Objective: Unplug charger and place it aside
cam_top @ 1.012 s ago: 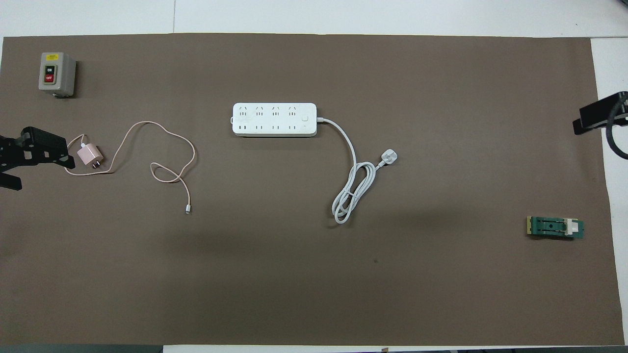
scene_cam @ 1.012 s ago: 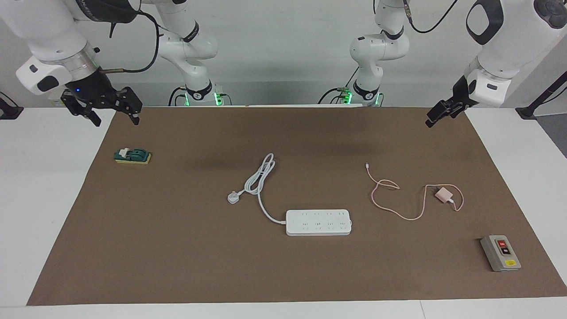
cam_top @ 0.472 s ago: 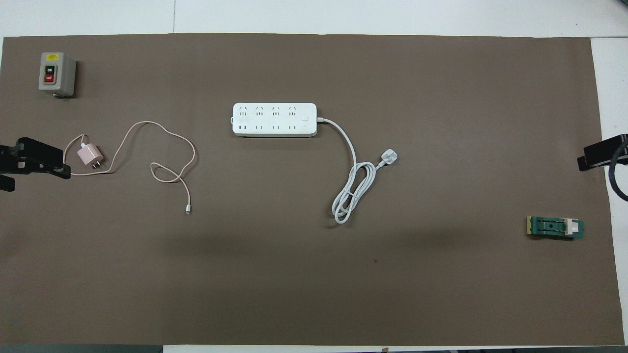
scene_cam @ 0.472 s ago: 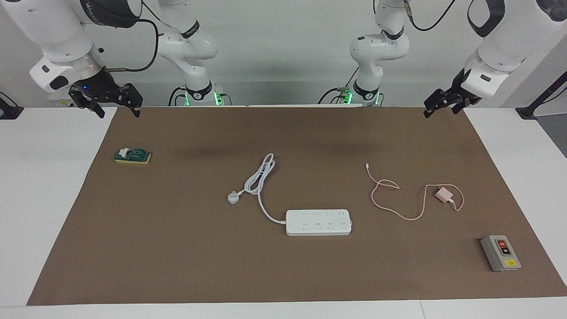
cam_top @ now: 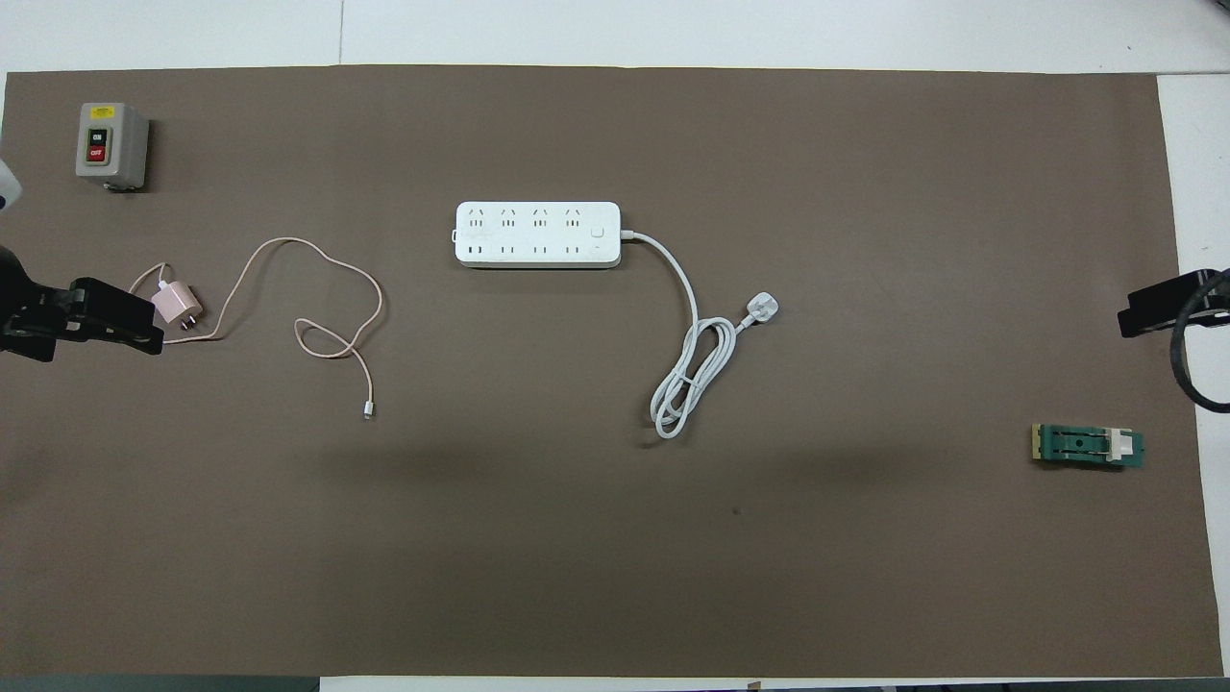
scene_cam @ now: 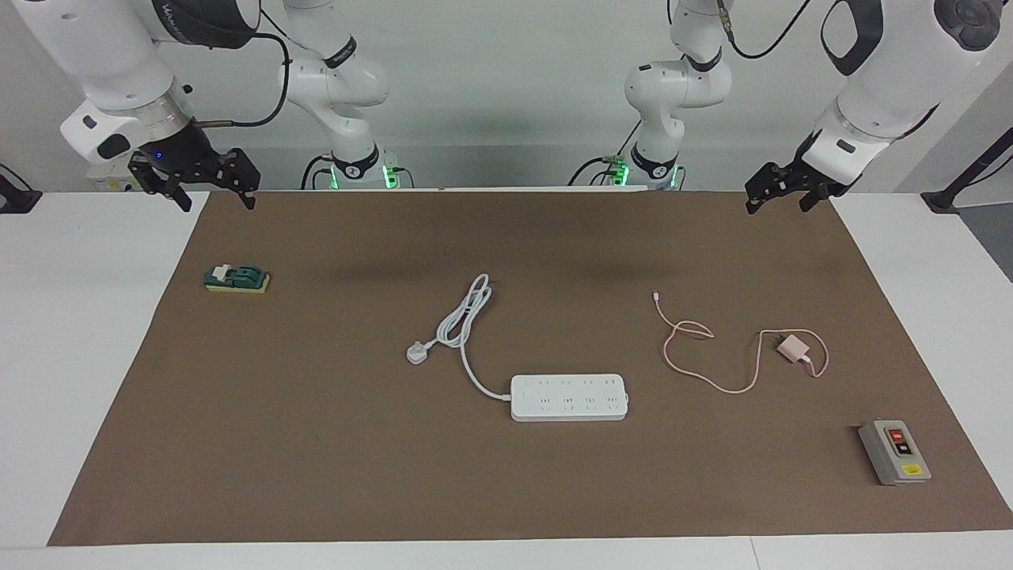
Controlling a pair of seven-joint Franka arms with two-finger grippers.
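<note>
The pale-pink charger cube [scene_cam: 791,347] lies on the brown mat [scene_cam: 316,443] toward the left arm's end, apart from the white power strip [scene_cam: 568,397]. It also shows in the overhead view [cam_top: 176,306]. Its thin pink cable [scene_cam: 696,332] loops to a tiny white connector [scene_cam: 655,295]. My left gripper [scene_cam: 778,198] hangs open and empty high over the mat's left side. In the overhead view my left gripper [cam_top: 106,322] overlaps the charger's edge. My right gripper [scene_cam: 215,198] is open and empty over the mat's edge at the right arm's end.
The power strip's thick white cord coils to a white plug [scene_cam: 416,352]. A grey switch box [scene_cam: 894,453] stands farther from the robots than the charger. A green block [scene_cam: 236,279] lies under the right gripper's end of the mat.
Both grippers have shifted slightly; the left one has risen a little and turned. Nothing on the mat has moved.
</note>
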